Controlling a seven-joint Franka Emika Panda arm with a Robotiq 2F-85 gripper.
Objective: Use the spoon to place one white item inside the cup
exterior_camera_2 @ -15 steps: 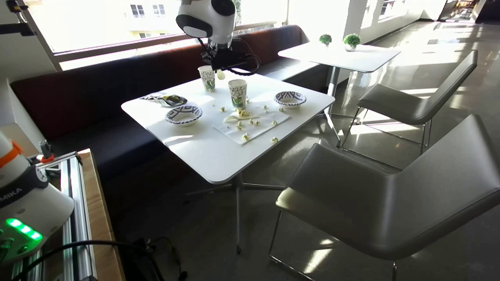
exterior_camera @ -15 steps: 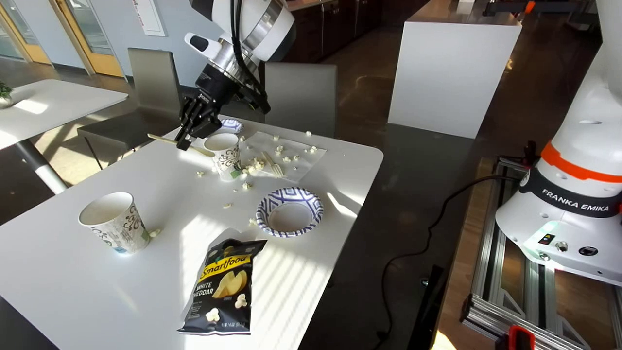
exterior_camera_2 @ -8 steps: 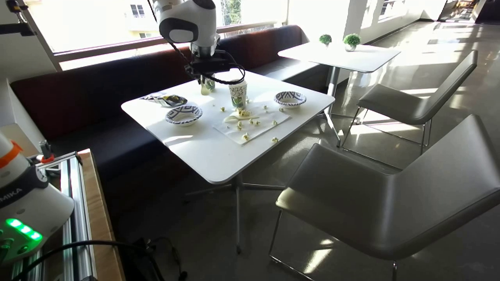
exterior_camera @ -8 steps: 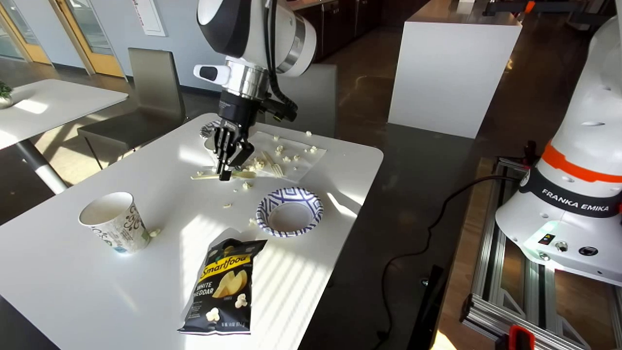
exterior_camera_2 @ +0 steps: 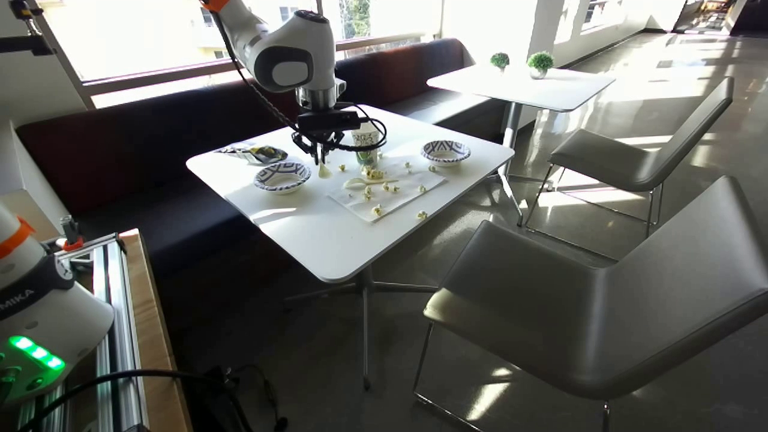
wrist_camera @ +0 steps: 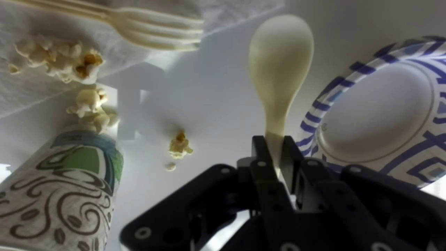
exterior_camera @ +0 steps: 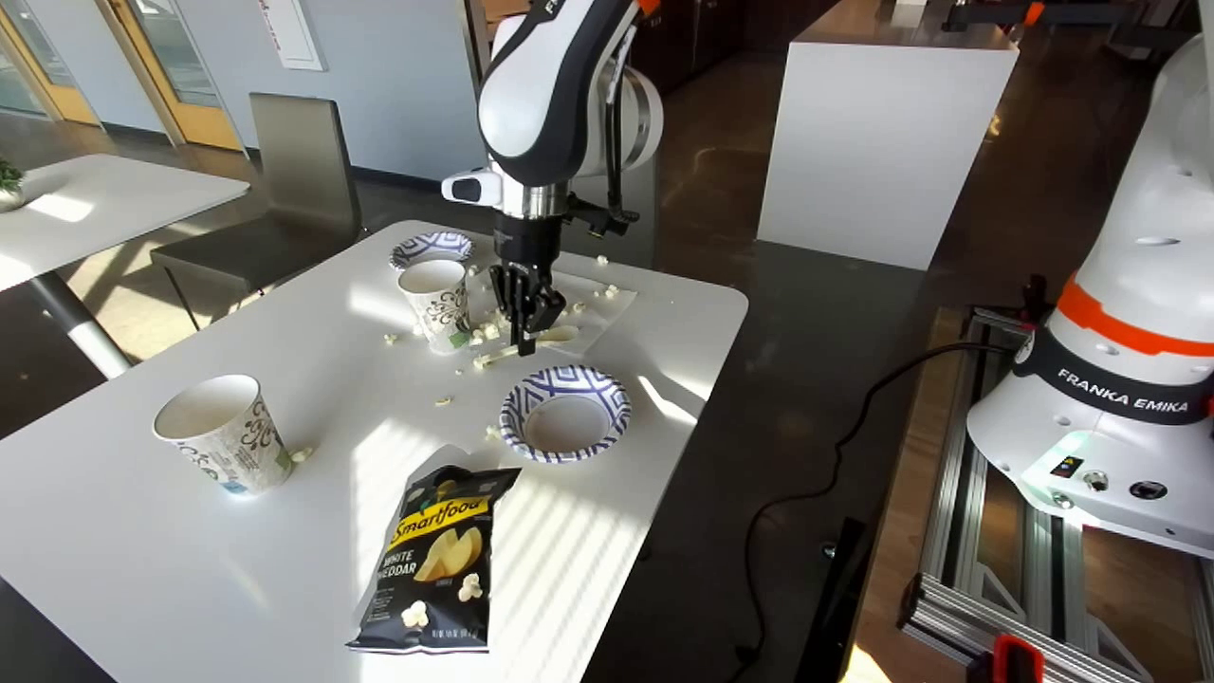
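My gripper [wrist_camera: 274, 143] is shut on the handle of a pale spoon [wrist_camera: 281, 52]. The spoon bowl points away from the fingers and no popcorn shows on it. In both exterior views the gripper [exterior_camera: 524, 347] [exterior_camera_2: 320, 159] is low over the table, between a patterned paper cup [exterior_camera: 441, 304] and a blue-and-white bowl [exterior_camera: 517, 417]. White popcorn is the white item: a single piece [wrist_camera: 179, 145] lies left of the spoon, and a cluster [wrist_camera: 62, 57] lies farther left near the cup [wrist_camera: 66, 195]. A second cup [exterior_camera: 228, 441] stands apart, upright.
A pale fork [wrist_camera: 153, 28] lies on a napkin [wrist_camera: 240, 14] with scattered popcorn. The bowl's rim [wrist_camera: 313, 115] is close right of the fingers. Another bowl [exterior_camera_2: 445, 144] stands behind the cup. A black snack bag [exterior_camera: 432, 560] lies on the table.
My gripper has carried the spoon from beside the patterned cup to the right in an exterior view, past the cup to near the bowl. The wrist has turned more upright.
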